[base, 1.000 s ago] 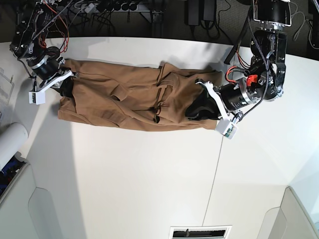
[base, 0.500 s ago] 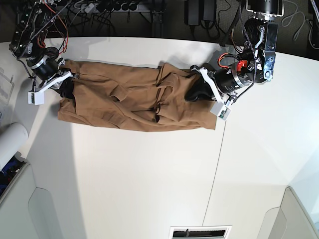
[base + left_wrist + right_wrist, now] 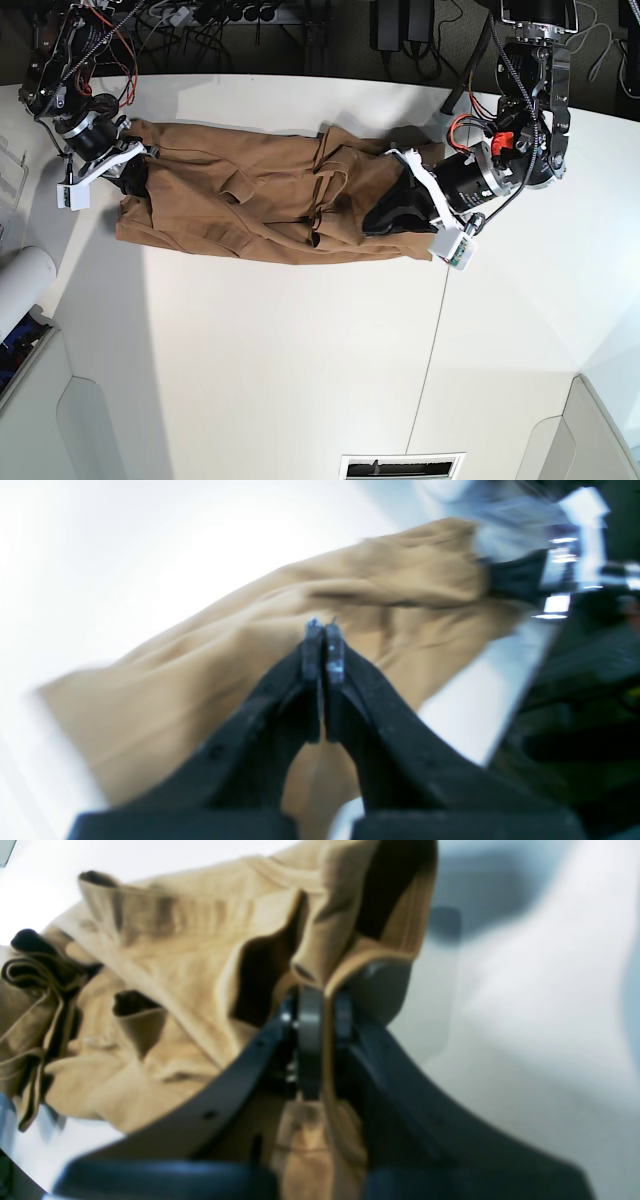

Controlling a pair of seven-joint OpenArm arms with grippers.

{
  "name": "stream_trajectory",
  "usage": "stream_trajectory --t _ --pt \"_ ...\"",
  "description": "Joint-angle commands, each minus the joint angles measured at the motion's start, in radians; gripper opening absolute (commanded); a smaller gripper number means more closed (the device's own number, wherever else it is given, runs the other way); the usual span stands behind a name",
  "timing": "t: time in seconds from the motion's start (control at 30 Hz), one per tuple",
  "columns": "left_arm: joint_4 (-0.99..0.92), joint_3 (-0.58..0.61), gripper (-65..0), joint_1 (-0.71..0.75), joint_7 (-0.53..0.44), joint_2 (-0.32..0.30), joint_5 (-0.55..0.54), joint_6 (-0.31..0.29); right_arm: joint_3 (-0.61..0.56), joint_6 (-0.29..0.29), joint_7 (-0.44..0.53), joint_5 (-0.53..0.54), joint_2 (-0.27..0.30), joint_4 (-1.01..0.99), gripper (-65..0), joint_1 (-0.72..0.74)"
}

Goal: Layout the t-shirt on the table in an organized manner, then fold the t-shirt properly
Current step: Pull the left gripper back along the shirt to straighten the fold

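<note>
The tan-brown t-shirt [image 3: 250,200] lies bunched and stretched sideways across the far part of the white table [image 3: 300,350]. At its left end, my right gripper [image 3: 130,182] is shut on the fabric. In the right wrist view, a fold of the t-shirt [image 3: 175,965] runs between the fingers of that gripper [image 3: 322,1005]. My left gripper [image 3: 375,222] sits over the shirt's right end. In the blurred left wrist view that gripper [image 3: 322,630] is shut, and I see no cloth between its tips. The t-shirt [image 3: 200,680] lies just beyond them.
A dark seam [image 3: 430,340] crosses the table on the right. A white roll [image 3: 20,285] sits at the left edge. Light grey moulded panels [image 3: 90,420] fill the near corners. Cables and power strips [image 3: 250,15] lie beyond the far edge.
My left gripper has shut. It has risen a little over the shirt's right end. My right gripper has held its place on the left end.
</note>
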Motion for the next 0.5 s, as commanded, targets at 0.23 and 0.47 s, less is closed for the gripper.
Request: stream_trajectory --t 0.23,0.47 --pt "-0.106 -0.183 -65.0 0.004 -0.039 -0.008 -0.036 -0.010 0.005 0.006 0.019 0.011 0.011 0.014 -65.0 0.008" --pt "-0.107 -0.314 -65.0 0.069 -0.035 -0.008 -0.082 -0.010 0.005 0.006 0.019 0.009 0.011 0.014 -65.0 0.002"
